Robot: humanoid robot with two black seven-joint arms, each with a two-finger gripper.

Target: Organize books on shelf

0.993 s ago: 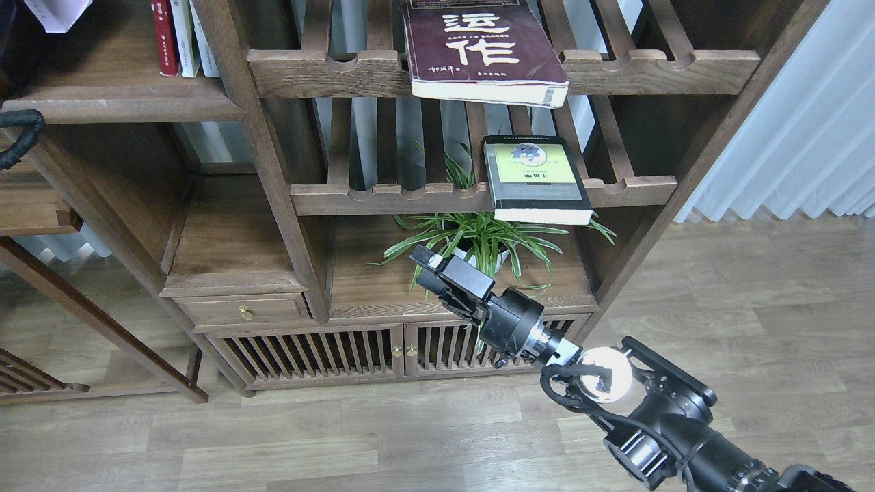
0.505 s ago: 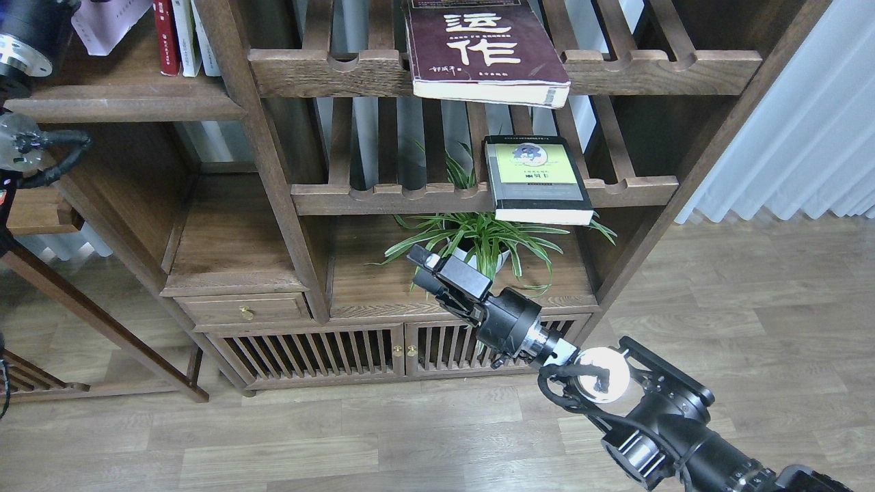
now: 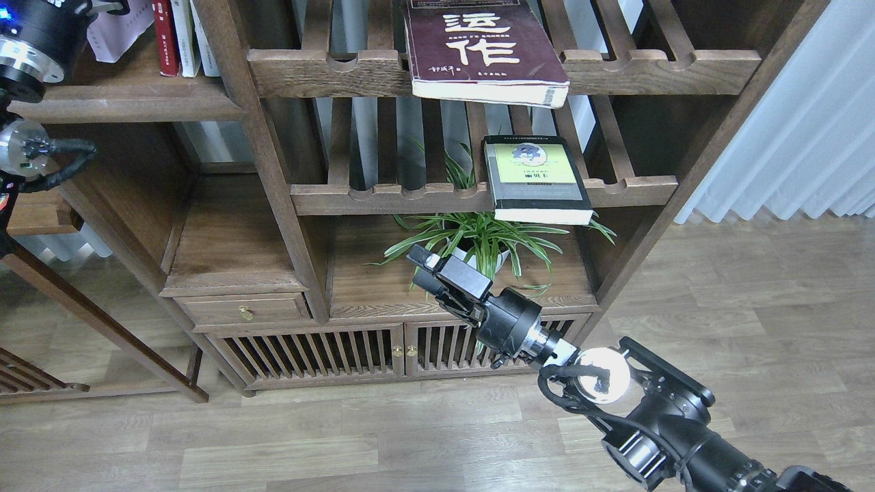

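Observation:
A thick maroon book (image 3: 478,48) with white Chinese characters lies flat on the upper slatted rack and overhangs its front rail. A grey-black book (image 3: 536,181) with a yellow-green panel lies flat on the lower slatted rack. My left gripper (image 3: 102,8) is at the top left, mostly cut off by the frame edge. It holds a thin pale lavender paperback (image 3: 122,31) over the dark plank shelf (image 3: 137,106), just left of the standing books. My right gripper (image 3: 420,268) is open and empty, low in front of the plant, well below both flat books.
A red book (image 3: 164,37) and white books (image 3: 184,34) stand upright on the plank shelf. A potted spider plant (image 3: 478,242) sits under the lower rack. A drawer (image 3: 243,309) and slatted cabinet doors (image 3: 342,352) are below. A white curtain (image 3: 806,123) hangs at the right.
My left arm has come into view at the top left and carried the pale paperback to the right, toward the standing books. The right arm has not moved.

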